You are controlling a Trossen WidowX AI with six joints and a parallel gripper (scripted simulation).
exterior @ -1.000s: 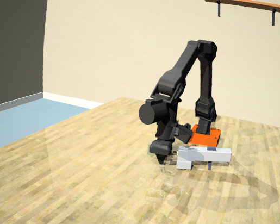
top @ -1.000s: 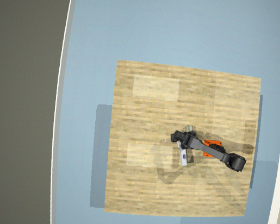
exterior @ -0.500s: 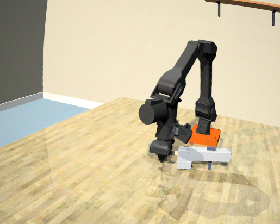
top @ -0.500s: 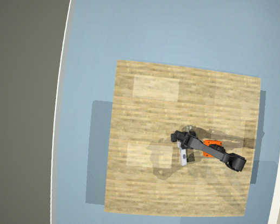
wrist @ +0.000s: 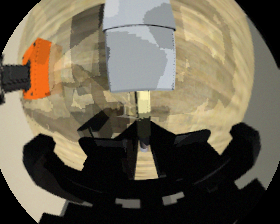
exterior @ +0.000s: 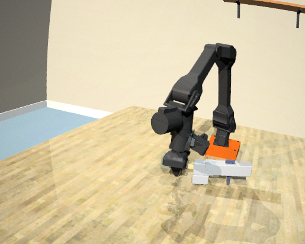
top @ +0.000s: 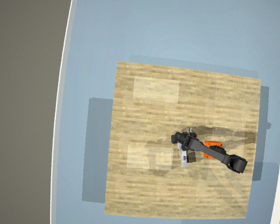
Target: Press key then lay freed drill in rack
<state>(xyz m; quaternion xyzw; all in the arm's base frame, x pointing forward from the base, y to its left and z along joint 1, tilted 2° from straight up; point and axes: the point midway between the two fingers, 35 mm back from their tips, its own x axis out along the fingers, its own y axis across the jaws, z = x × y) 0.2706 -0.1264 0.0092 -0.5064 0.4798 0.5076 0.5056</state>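
Narrowed jaws grip the slender drill [exterior: 190,166] [wrist: 144,104], with the pale-grey block-shaped body [top: 182,159] [exterior: 224,169] [wrist: 141,60] just beside them.

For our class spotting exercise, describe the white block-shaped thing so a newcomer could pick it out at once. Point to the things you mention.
In the exterior view, find the black arm on its orange base plate [exterior: 234,151]. In front of that plate lies the long white block [top: 184,160] [exterior: 238,169] [wrist: 141,60]. Unlike the flat orange plate, it is white, with a small dark blue piece [top: 184,158] [exterior: 230,161] on top.
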